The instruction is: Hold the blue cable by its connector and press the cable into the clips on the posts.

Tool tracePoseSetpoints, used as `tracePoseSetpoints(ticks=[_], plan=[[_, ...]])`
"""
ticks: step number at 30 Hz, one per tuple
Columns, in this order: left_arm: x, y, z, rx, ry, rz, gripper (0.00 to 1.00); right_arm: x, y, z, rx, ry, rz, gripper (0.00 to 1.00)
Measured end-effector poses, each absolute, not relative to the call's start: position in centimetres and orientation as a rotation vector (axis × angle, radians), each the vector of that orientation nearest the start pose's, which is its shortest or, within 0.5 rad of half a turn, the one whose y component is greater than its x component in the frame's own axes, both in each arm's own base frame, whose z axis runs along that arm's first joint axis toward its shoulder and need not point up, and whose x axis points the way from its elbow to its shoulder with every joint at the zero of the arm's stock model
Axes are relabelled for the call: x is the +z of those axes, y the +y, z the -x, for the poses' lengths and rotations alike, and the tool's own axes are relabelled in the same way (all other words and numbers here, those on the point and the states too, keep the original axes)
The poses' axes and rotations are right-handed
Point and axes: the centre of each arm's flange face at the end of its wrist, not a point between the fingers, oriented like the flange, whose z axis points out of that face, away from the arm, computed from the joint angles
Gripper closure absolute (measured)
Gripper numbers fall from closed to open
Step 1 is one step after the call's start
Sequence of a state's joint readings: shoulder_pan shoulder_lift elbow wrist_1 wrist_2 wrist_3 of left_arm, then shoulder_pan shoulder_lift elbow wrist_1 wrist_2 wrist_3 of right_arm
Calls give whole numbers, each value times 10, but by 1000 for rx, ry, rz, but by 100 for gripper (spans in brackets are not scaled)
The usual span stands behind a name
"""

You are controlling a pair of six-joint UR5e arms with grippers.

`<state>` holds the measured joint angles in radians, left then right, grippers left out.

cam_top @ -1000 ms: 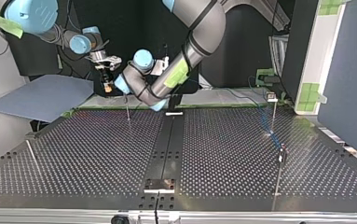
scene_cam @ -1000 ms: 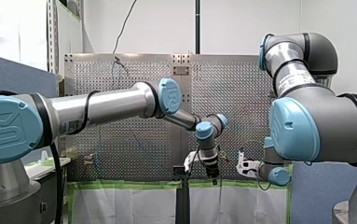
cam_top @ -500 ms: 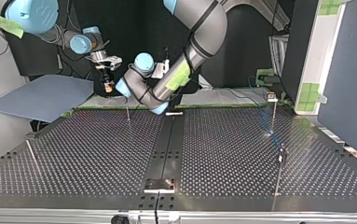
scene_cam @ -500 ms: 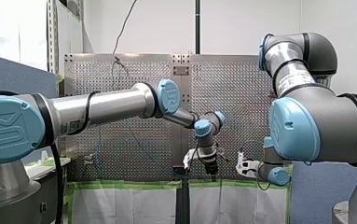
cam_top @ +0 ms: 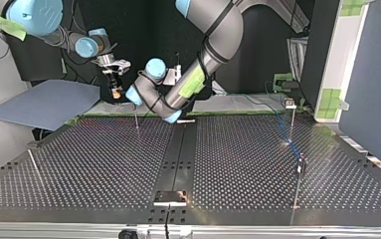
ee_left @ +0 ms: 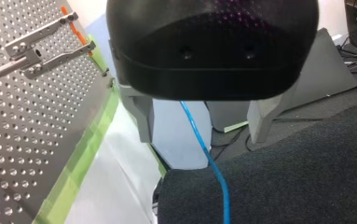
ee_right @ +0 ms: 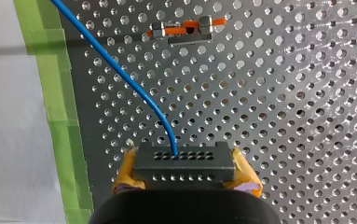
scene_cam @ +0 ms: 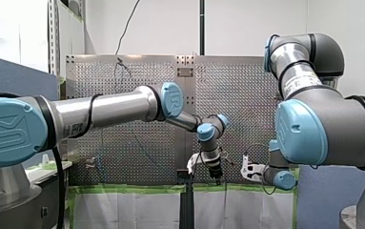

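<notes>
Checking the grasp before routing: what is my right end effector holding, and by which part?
The right end effector holds the blue cable by its black connector, between its yellow pads.

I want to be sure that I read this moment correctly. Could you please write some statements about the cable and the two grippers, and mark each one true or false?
1. My right gripper, with yellow pads, clamps the black rectangular connector. True.
2. The thin blue cable comes out of the connector's face. True.
3. The cable is pressed into the orange and metal clip. False: it passes beside the clip, apart from it.
4. My left gripper is shut on the cable. False: its grey fingers stand wide apart, and the cable runs between them.
</notes>
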<state>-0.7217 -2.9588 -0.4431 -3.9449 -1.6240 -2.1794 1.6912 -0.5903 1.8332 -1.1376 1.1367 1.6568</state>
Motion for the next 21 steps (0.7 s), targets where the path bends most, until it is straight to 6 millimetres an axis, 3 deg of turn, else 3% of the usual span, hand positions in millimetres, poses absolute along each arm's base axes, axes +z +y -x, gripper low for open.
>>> tracePoseSetpoints(ticks=[14,21], plan=[[-24,-596,-483,-387,2694,-120,0,-80,-535,-241,1624,-1069,-1661,100],[-29,-595,-483,-390,2691,-116,0,-80,-534,-242,1624,-1068,-1663,100]])
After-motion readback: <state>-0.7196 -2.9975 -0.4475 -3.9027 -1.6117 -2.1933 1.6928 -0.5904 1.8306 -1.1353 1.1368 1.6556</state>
